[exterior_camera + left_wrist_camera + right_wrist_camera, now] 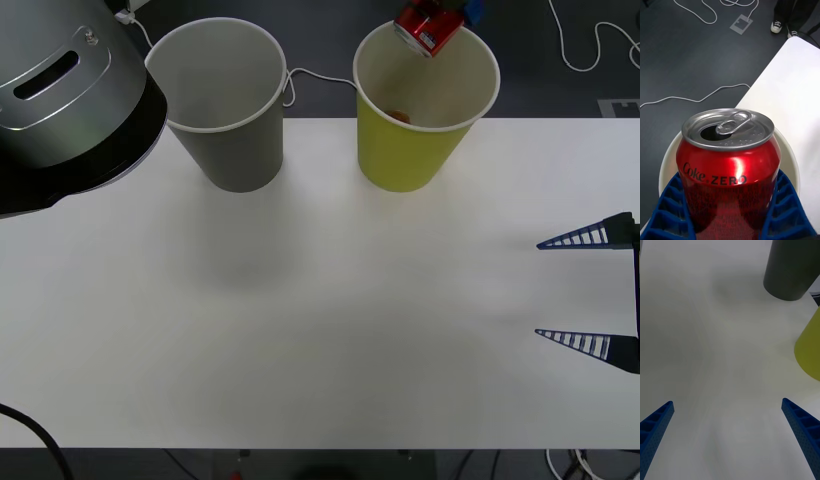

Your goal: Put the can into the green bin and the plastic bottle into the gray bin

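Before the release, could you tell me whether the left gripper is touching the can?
Touching. In the left wrist view, the left gripper's blue fingers press both sides of the can, held over the green bin.

can (428, 30): held over green bin's (410, 160) far rim
gray bin (235, 150): upright, beside it
right gripper (585, 290): fingers spread, table's (320, 330) right edge

Red can (428, 28) held over green bin (415, 150); gray bin (235, 150) beside.

Front view: overhead, facing forward-down across the table (300, 330). Right wrist view: low, close to the tabletop. Both show the gray bin (228, 100) and green bin (420, 110). Left wrist view: close above the green bin's rim
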Tool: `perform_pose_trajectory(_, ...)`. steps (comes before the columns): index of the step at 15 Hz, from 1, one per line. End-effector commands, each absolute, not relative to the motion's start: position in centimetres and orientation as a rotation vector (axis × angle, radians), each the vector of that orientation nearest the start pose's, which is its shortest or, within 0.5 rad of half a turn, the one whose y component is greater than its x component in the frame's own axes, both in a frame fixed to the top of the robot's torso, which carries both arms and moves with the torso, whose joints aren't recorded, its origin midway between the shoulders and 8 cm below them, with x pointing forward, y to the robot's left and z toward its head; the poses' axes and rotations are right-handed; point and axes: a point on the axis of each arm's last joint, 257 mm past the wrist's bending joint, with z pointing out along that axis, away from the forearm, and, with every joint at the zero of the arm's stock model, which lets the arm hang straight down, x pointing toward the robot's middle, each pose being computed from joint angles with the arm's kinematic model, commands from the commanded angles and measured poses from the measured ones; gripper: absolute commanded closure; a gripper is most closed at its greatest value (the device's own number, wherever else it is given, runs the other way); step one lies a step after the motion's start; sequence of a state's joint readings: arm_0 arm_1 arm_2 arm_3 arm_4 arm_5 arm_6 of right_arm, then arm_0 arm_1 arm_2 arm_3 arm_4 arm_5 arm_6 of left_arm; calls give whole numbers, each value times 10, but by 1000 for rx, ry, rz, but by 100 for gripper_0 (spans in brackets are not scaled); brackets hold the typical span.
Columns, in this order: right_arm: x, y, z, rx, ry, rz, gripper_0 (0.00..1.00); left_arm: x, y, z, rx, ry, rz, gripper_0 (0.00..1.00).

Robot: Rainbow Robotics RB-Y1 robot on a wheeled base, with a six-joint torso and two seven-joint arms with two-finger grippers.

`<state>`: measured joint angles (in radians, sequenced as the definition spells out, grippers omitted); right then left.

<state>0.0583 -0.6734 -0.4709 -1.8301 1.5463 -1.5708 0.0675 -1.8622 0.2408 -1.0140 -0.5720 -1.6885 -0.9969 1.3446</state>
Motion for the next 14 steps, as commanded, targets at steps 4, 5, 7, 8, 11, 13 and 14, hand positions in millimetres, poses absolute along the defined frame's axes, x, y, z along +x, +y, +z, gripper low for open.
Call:
perform_pose_trajectory(4,355,-295,-185,-1585,1494,235,0,595,-145,56,1184,1958,-177,0)
perform_pose_trajectory(5,355,-295,-185,-1585,1494,235,0,589,-141,59,1221,1953,-175,0)
perform_pose_trajectory(7,355,-295,-185,-1585,1494,235,0,574,-135,64,1299,1945,-178,0)
perform_pose_trajectory(8,355,-295,-185,-1585,1494,235,0,567,-130,67,1325,1949,-193,0)
perform_pose_trajectory(11,355,-295,-185,-1585,1494,235,0,548,-117,70,1406,1924,-294,0)
perform_pose_trajectory(13,355,-295,-185,-1585,1494,235,0,540,-104,68,1452,1892,-323,0)
perform_pose_trajectory(14,355,-295,-185,-1585,1494,235,0,538,-97,67,1460,1884,-333,0)
